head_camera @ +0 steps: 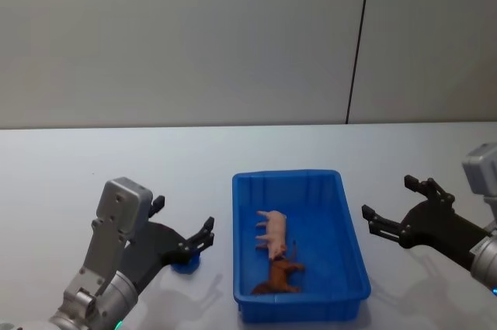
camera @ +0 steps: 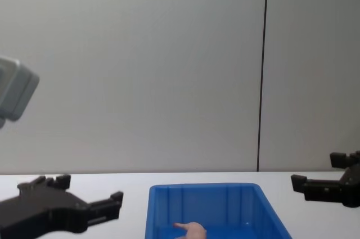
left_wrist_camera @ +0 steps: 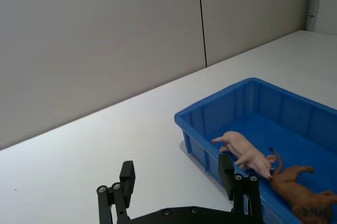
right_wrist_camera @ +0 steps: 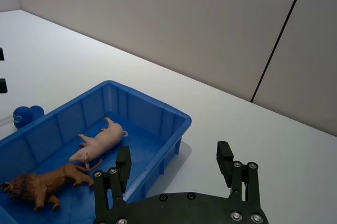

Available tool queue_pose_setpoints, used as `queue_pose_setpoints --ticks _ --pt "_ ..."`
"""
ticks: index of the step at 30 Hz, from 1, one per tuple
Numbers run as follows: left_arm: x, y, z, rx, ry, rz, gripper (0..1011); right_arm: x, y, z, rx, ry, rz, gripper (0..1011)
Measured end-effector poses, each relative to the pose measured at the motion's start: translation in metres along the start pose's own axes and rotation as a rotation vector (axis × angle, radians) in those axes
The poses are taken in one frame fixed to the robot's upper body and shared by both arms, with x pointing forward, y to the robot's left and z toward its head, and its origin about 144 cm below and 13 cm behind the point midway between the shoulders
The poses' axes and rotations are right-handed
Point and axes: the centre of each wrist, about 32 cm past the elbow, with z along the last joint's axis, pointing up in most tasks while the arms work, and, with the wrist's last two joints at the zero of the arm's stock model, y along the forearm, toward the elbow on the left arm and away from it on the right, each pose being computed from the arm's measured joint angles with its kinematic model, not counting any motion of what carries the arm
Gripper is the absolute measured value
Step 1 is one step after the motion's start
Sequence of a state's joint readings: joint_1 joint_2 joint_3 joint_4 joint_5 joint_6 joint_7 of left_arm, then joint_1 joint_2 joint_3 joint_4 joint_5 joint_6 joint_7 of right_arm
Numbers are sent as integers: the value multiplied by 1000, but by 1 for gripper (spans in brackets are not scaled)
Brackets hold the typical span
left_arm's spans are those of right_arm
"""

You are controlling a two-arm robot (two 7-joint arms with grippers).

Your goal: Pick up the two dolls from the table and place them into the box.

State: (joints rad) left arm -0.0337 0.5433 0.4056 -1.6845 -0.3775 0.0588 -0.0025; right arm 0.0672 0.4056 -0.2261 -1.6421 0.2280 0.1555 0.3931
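Blue doll (head_camera: pixel 186 265) on tabletop (head_camera: pixel 78 182) left of box (head_camera: pixel 353 287) — left gripper (head_camera: pixel 183 231) fingers spread, empty, above it — lower straight, then clench; right gripper (head_camera: pixel 394 206) spread, idle.

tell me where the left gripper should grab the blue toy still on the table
The blue toy sits on the table left of the box, partly under the open left gripper. Only a low, roundish shape shows, so probably come straight down from above and close the jaws across its widest middle. The right gripper hangs open right of the box.
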Motion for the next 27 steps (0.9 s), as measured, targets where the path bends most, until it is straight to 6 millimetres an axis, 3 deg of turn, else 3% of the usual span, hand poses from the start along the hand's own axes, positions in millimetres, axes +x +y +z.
queue_pose_setpoints --ticks 27 --pt "16 -21 -48 85 79 -59 1000 0 0 0 -1 0 0 1001"
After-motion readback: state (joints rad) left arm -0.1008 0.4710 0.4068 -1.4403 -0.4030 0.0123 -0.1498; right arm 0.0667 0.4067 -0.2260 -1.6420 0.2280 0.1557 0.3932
